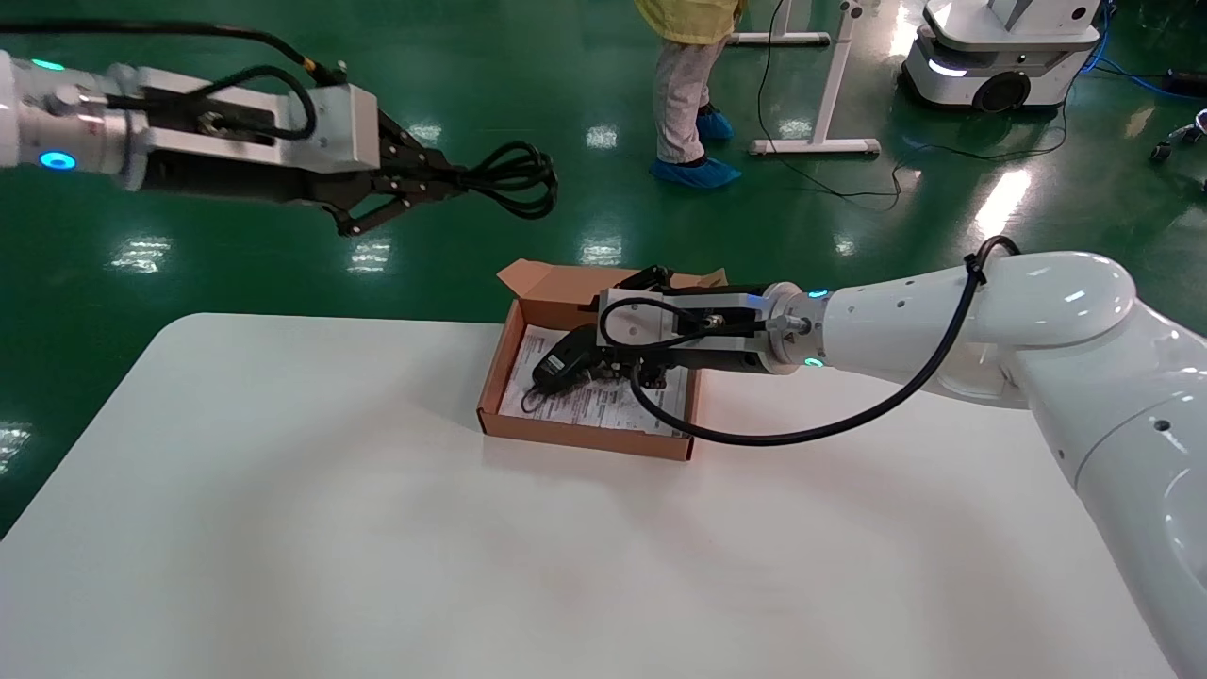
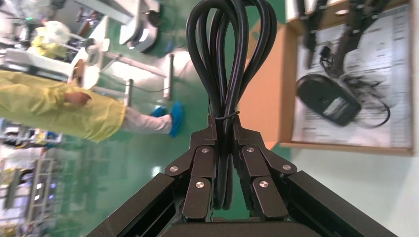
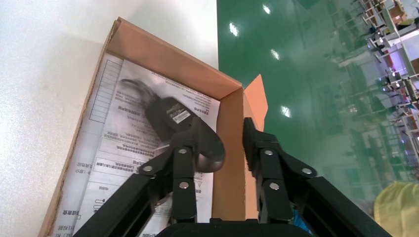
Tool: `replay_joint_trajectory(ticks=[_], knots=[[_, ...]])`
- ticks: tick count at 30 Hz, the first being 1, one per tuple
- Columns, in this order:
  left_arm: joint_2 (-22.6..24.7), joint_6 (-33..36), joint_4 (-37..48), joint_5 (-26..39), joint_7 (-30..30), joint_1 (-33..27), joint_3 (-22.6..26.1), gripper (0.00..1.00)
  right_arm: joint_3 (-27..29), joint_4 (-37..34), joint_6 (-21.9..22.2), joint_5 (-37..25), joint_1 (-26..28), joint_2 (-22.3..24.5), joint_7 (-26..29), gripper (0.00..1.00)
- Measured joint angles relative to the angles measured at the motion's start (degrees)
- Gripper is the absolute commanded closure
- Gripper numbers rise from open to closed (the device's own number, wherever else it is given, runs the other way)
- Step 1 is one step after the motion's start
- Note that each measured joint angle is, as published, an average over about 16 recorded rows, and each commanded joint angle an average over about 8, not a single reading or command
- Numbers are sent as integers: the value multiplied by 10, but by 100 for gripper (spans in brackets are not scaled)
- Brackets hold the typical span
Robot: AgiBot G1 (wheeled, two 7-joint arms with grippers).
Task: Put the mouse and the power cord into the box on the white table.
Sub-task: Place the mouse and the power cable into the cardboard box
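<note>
Your left claw (image 1: 443, 184) is clamped on the power cord (image 1: 514, 179), holding it in the air over the green floor, beyond the counter (image 1: 283, 490). Your right claw (image 3: 230, 143) hangs slightly open over the box (image 1: 495, 377) (lid flap up). The mouse (image 1: 556, 363) is falling from it towards the printed sheet.

Black mouse (image 1: 558, 361), glossy black power cord (image 1: 514, 179), brown box (image 1: 528, 306), white table (image 1: 283, 490)

Left claw (image 2: 225, 129) clamped on looped power cord (image 2: 227, 54); beyond, mouse (image 2: 328, 99) falling into box (image 2: 284, 98).
</note>
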Motion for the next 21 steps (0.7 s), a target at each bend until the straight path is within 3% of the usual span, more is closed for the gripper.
replay_joint_trajectory(ticks=[8,21], knots=[[51,-68,7,-1,-1,51,-1,100,3,-31,-18,19,46,35,-11,0],[116,-156,-31,3,2,150,5,100,15,-91,-96,33,99,110,-66,0]])
